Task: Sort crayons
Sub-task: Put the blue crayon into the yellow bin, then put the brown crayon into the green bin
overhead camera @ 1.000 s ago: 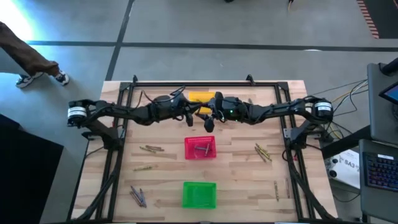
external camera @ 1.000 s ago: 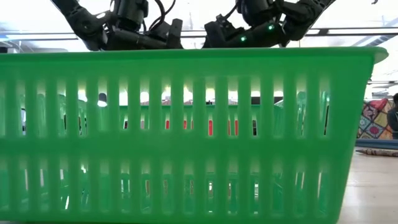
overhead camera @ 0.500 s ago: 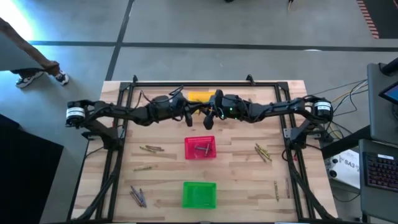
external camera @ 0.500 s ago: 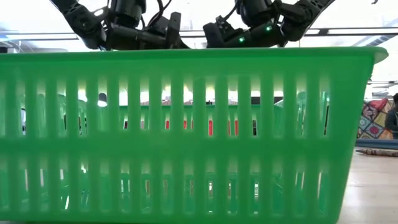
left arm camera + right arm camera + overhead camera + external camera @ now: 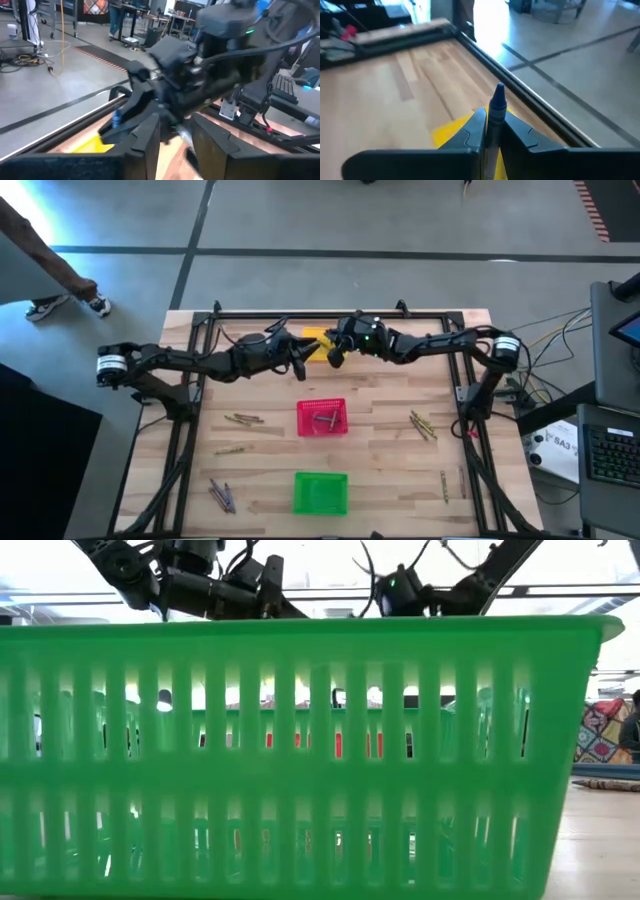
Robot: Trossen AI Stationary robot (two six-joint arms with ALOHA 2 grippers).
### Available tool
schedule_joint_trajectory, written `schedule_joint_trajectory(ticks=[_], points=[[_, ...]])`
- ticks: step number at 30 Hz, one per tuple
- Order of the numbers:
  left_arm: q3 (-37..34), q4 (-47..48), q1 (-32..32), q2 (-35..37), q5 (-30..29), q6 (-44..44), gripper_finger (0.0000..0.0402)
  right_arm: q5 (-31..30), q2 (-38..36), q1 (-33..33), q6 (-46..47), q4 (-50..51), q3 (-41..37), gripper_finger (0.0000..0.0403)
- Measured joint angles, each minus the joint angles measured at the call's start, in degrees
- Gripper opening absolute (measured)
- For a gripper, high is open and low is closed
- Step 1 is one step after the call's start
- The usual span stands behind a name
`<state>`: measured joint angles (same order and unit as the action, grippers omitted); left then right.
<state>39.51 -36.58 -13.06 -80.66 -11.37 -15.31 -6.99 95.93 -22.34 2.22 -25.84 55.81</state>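
Note:
My right gripper (image 5: 333,355) is shut on a crayon (image 5: 498,100) with a dark bluish-grey tip, above the near edge of the yellow basket (image 5: 314,338) at the table's far middle. My left gripper (image 5: 300,366) is open, just left of the right one, and its fingers (image 5: 149,134) face the right gripper (image 5: 170,95). The red basket (image 5: 322,418) at the table's middle holds a few grey crayons. The green basket (image 5: 320,492) stands at the near middle. Loose crayons lie flat on the table at the left (image 5: 243,418) and the right (image 5: 422,425). My right gripper pinches the crayon's shaft (image 5: 495,115) between its two fingers. The crayon stands across the fingers, and its pointed tip (image 5: 499,90) sticks up above them. It is lifted clear, over the yellow basket (image 5: 451,132).
More crayons lie at the near left (image 5: 222,495), left (image 5: 232,448) and near right (image 5: 445,485). A black frame (image 5: 300,313) runs round the table. In the low view the green basket (image 5: 300,760) fills the picture. A person's feet (image 5: 70,302) show beyond the far left corner.
My right gripper has drawn away from the left one and gone toward the table's far edge, to the yellow basket, with the crayon. My left gripper has shifted slightly toward the far left.

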Motion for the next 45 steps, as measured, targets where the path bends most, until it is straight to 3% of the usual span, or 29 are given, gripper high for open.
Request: schedule_joint_trajectory(ticks=[4, 10, 17, 25, 29, 36, 41, 45], points=[[0.0, 0.6, 0.2, 0.0, 0.0, 0.9, 0.0109, 1.2, 2.6, -1.2, -1.9, -2.4, 0.0, 0.0052], [0.0, 3.6, 1.1, 0.2, -0.1, 2.6, 0.0118, 1.5, 2.8, -1.3, -1.8, -1.2, 0.0, 0.0133], [0.0, 22.3, 4.5, 2.7, -0.2, 0.3, 0.0119, 1.5, -0.9, 0.7, -0.6, 1.6, -2.3, 0.0203], [0.8, 54.3, 16.7, 10.1, -2.6, -10.7, 0.0119, 1.5, -12.5, 1.0, -6.0, 8.1, -4.7, 0.02], [0.7, 63.4, 20.6, 11.5, -3.1, -15.5, 0.0119, 3.5, -20.3, 1.0, -5.5, 8.0, -7.4, 0.0198], [0.3, 68.1, 24.0, 6.2, -2.5, -24.2, 0.0119, 6.1, -30.7, 2.0, -2.3, 9.5, -13.6, 0.0198], [0.2, 68.2, 24.2, 0.5, 2.6, -24.7, 0.0119, 5.5, -35.2, 2.2, -2.2, 9.2, -15.8, 0.0198], [0.2, 68.6, 24.1, -3.4, 3.4, -25.9, 0.0118, 5.5, -36.7, 2.2, -2.2, 9.1, -16.6, 0.0198]])
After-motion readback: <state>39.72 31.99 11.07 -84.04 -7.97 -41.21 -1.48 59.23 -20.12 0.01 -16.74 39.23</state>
